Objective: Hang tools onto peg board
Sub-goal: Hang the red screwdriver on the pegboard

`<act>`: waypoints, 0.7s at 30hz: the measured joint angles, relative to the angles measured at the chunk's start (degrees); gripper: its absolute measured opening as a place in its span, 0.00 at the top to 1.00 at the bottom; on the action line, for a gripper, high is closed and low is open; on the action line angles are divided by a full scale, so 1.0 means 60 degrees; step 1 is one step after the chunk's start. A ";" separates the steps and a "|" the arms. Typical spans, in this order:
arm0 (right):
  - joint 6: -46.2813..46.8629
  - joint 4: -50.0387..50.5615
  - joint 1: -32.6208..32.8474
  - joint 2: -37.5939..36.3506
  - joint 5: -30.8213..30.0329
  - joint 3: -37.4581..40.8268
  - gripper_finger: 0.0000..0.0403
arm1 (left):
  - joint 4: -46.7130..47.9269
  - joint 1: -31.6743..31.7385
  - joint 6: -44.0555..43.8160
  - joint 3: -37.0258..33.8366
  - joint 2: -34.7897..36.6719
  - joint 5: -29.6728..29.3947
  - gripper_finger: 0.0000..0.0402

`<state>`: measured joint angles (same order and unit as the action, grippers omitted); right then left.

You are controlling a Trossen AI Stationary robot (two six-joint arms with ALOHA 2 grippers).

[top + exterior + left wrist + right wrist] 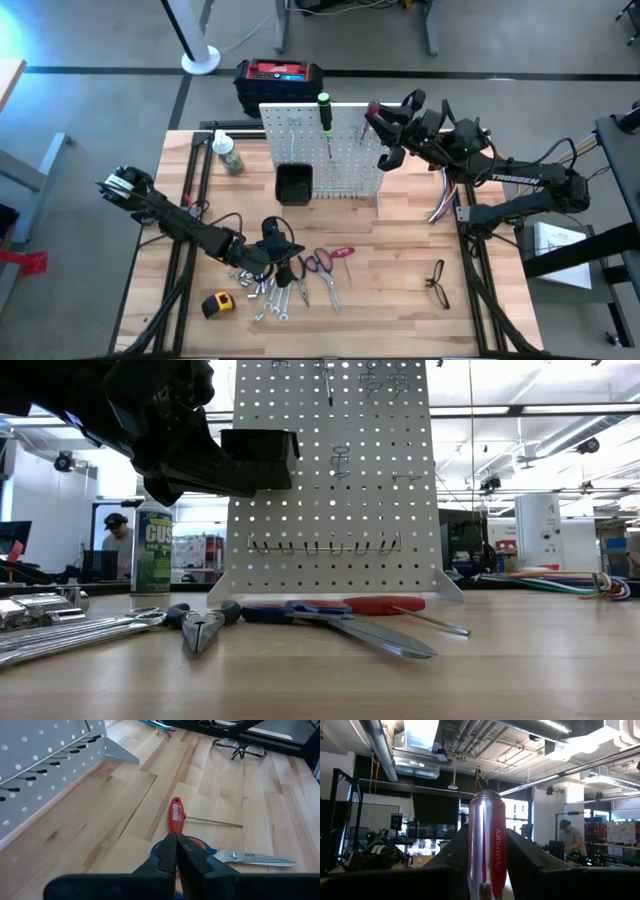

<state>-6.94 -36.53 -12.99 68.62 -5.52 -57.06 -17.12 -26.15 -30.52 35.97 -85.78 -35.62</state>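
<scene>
The white peg board stands upright at the table's far middle, a black bin on its front and a green-handled screwdriver hanging near its top. At the board's upper right corner my right gripper is shut on a red-handled screwdriver. My left gripper hovers shut above the loose tools in front of the board, touching nothing: a red T-handle driver, scissors, wrenches and a yellow tape measure. The glasses lie on the table at the near right. My right gripper pinches the screwdriver's red and clear handle between its two fingers, one on each side. The fingers come roughly level from the table's right and lie across the handle. The handle stands upright, well clear of the table, by the board's top edge. Whether it rests on a peg does not show.
A green-labelled bottle stands left of the board. A red-and-black box sits behind it, off the table. Bare wood lies between the board's foot and the glasses. A row of empty hooks runs low across the board.
</scene>
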 joint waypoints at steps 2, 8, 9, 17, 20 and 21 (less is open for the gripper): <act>-0.0142 0.0001 0.0000 0.0003 -0.0004 0.0010 0.72 | 0.0000 0.0000 0.0000 0.0000 0.0000 0.0000 1.00; -0.0187 0.0045 0.0000 0.0015 -0.0090 -0.0086 0.57 | 0.0000 0.0017 0.0000 0.0000 0.0000 -0.0001 1.00; -0.0179 0.0058 0.0000 0.0018 -0.0098 -0.0097 0.56 | 0.0000 0.0024 0.0000 0.0000 0.0000 -0.0003 1.00; -0.0121 0.0113 0.0078 -0.0036 -0.0098 -0.0102 0.57 | 0.0000 0.0029 0.0000 0.0000 0.0000 -0.0007 1.00; -0.0246 0.0228 0.0209 -0.0204 -0.0145 -0.0086 0.59 | 0.0000 0.0025 0.0000 0.0000 0.0000 -0.0007 1.00; -0.0334 0.0323 0.0249 -0.0278 -0.0157 -0.0080 0.59 | 0.0000 0.0025 0.0000 0.0000 0.0000 -0.0007 1.00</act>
<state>-8.94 -34.60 -11.50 66.95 -6.46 -57.54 -17.12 -26.00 -30.52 35.97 -85.78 -35.66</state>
